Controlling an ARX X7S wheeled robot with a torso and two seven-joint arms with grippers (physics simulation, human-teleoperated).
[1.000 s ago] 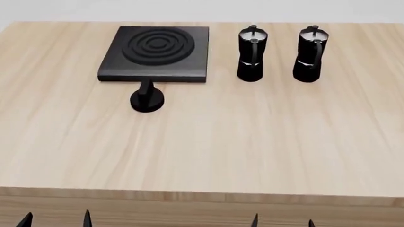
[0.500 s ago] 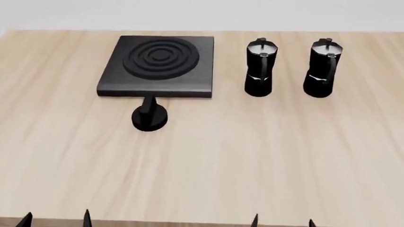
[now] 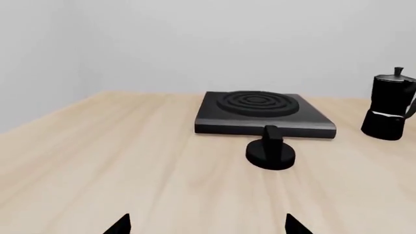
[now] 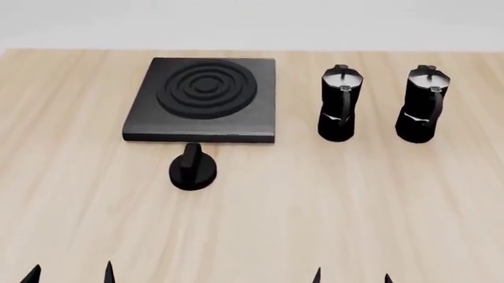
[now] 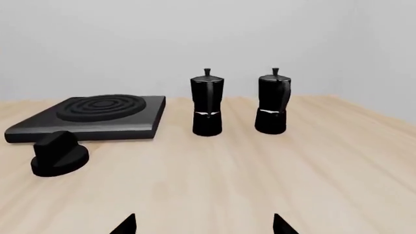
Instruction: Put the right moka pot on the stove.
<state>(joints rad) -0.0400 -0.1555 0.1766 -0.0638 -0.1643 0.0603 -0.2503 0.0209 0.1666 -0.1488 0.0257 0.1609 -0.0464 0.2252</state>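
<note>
The right moka pot (image 4: 424,105) stands upright at the table's far right, black with a grey lid; it also shows in the right wrist view (image 5: 273,102). Its twin pot (image 4: 339,105) stands just left of it. The stove (image 4: 203,99) is a dark square slab with ring burner at the far left-centre; it also shows in both wrist views (image 3: 263,113) (image 5: 97,113). My left gripper (image 4: 69,274) and right gripper (image 4: 352,276) are at the near edge, only fingertips showing, wide apart and empty, far from the pots.
A small black oval knob (image 4: 192,168) lies on the wooden table (image 4: 315,212) just in front of the stove. The twin pot stands between the stove and the right pot. A plain grey wall lies behind the table.
The head view has shifted forward: stove, knob and pots sit lower and larger in the picture, and the table's front edge has left the view. Both grippers hold the same place in frame.
</note>
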